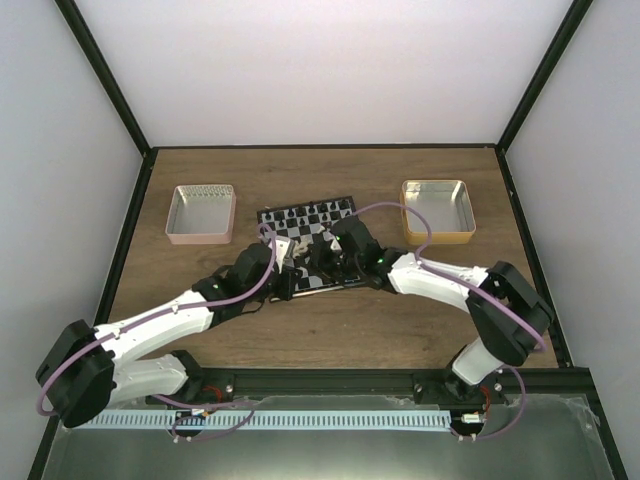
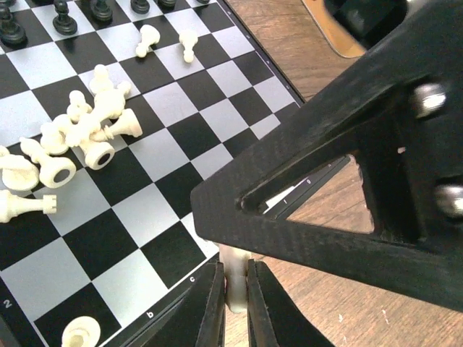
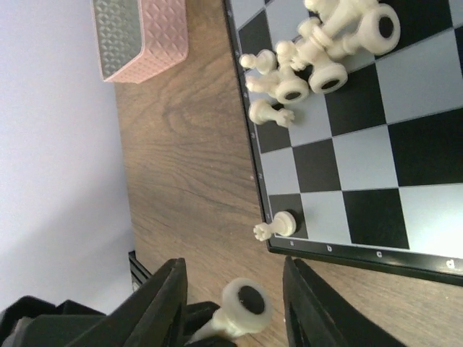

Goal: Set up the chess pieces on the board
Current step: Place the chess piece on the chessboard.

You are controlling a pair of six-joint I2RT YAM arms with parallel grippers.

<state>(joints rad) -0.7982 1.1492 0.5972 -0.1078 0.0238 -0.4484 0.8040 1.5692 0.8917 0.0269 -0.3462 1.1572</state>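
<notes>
Left tool (image 2: 233, 278) was clamped on one cream piece (image 2: 235, 289), pinched narrow between the two fingers, just off the near border of the board (image 2: 217, 108) and over the wooden surface (image 1: 350, 330). Right tool (image 3: 233, 275) hung close beside it, fingers apart. The same piece sat in the gap with its round base toward the right wrist camera and neither finger visibly touching it (possibly a hand-over, though I could not tell which way). In the left wrist view the right tool's black frame blocked much of the board's near-right corner. Outward from there, a single cream rook stood upright on a corner square of the near row. Mid-board, a heap of cream pieces (image 2: 87, 130) lay tumbled together, several on their sides with their bases showing. Two stray cream pieces (image 2: 148, 40) sat apart from the heap toward the far rows, both seeming tilted or down. The black pieces (image 2: 65, 18) stood along the far edge, apparently in rank. A pink tray (image 1: 203, 214) and a yellow tray (image 1: 437, 210) flanked the board's far corners. Judged early in the job: only one cream piece seen standing on a home square, near rows bare apart from that one. Almost the whole cream set was left to sort, right and place.
</notes>
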